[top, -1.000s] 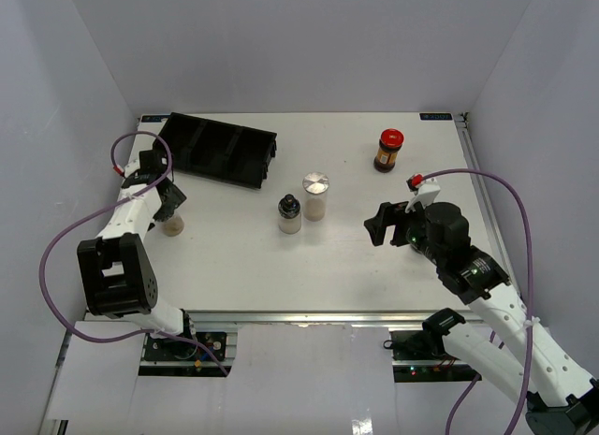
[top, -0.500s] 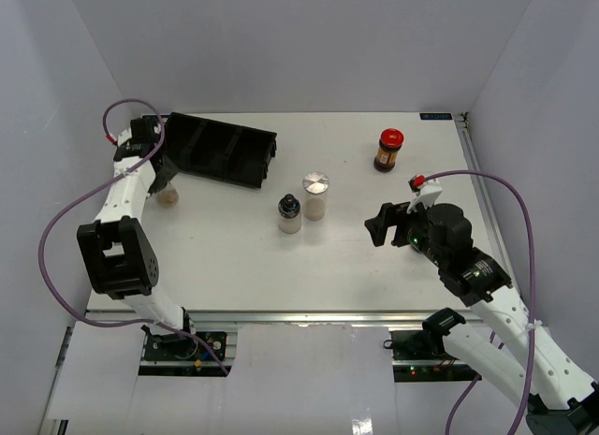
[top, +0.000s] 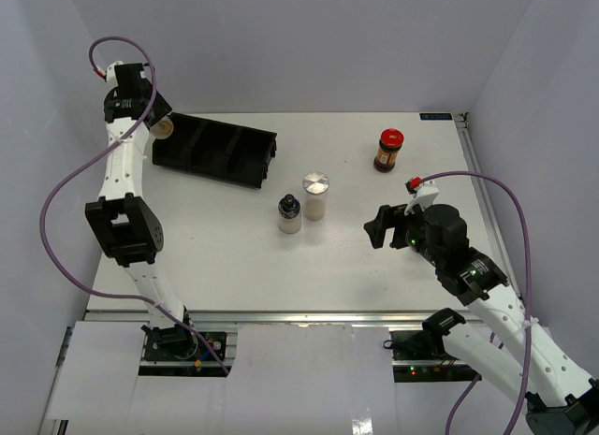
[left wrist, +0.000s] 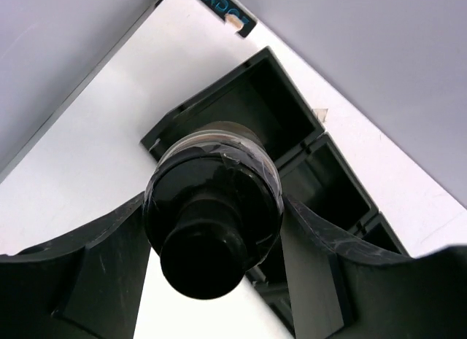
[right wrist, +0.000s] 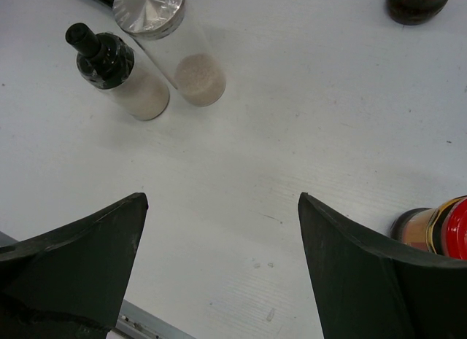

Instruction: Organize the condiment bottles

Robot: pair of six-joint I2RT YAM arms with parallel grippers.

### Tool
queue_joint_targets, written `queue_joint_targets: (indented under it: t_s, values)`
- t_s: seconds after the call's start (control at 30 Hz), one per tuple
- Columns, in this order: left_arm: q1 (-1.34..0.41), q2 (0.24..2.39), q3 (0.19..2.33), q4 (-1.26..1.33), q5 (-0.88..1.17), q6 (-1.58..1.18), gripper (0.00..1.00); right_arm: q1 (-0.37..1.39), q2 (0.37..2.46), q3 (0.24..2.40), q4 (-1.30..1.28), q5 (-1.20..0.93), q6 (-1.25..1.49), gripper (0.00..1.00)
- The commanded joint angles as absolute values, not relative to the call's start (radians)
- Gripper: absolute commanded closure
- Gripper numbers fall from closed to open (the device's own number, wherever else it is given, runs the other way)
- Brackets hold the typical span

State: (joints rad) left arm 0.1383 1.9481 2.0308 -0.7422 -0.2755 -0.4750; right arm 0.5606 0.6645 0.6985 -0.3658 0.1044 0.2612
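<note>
Step in hand: tray placement. Left gripper (top: 153,120) was clamped on a black-topped shaker (left wrist: 213,208), held in the air over the black tray (top: 217,152), at its left end compartment. Next move, as I judged it: lower straight, seat upright, release. Right gripper (right wrist: 220,208) hung spread, empty. Second shaker (right wrist: 117,73), silver-lidded jar (right wrist: 164,40), far red-lidded jar (top: 388,150) and near red-lidded jar (right wrist: 438,233) stood outside the tray.

I count five things on the white table (top: 234,257). The black compartmented tray (top: 217,152) lies at the far left, set at an angle. Near the middle a black-topped shaker (top: 289,214) stands upright, with a silver-lidded clear jar (top: 315,195) just beside it. A red-lidded dark jar (top: 388,150) stands well apart at the far right. My right wrist view catches another red-lidded jar (right wrist: 436,227), cut off at the frame's lower right edge.
</note>
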Motion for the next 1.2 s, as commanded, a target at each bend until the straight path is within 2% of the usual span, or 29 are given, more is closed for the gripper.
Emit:
queue_joint_targets:
  t_s: [0.0,0.23,0.47,0.77,0.9,1.03,1.17]
  values:
    - [0.138,2.086,2.176,-0.724,-0.261,-0.434,1.00,0.563,0.671,0.697,-0.350,0.115,0.267,0.10]
    - [0.108,2.224,2.249,-0.649,-0.334,-0.355,1.00,0.562,0.682,0.680,-0.338,0.100,0.268,0.10]
    - [0.085,2.220,2.163,-0.499,-0.331,-0.312,1.00,0.561,0.701,0.676,-0.333,0.077,0.268,0.10]
    - [0.071,2.336,2.260,-0.497,-0.332,-0.275,1.00,0.561,0.710,0.674,-0.334,0.067,0.268,0.10]
    - [0.069,2.373,2.266,-0.484,-0.339,-0.258,0.97,0.561,0.698,0.666,-0.335,0.070,0.268,0.10]
    - [0.069,2.395,2.278,-0.465,-0.348,-0.246,0.89,0.563,0.690,0.662,-0.325,0.079,0.268,0.10]
    - [0.069,2.405,2.258,-0.425,-0.342,-0.236,0.88,0.562,0.697,0.666,-0.331,0.067,0.268,0.10]
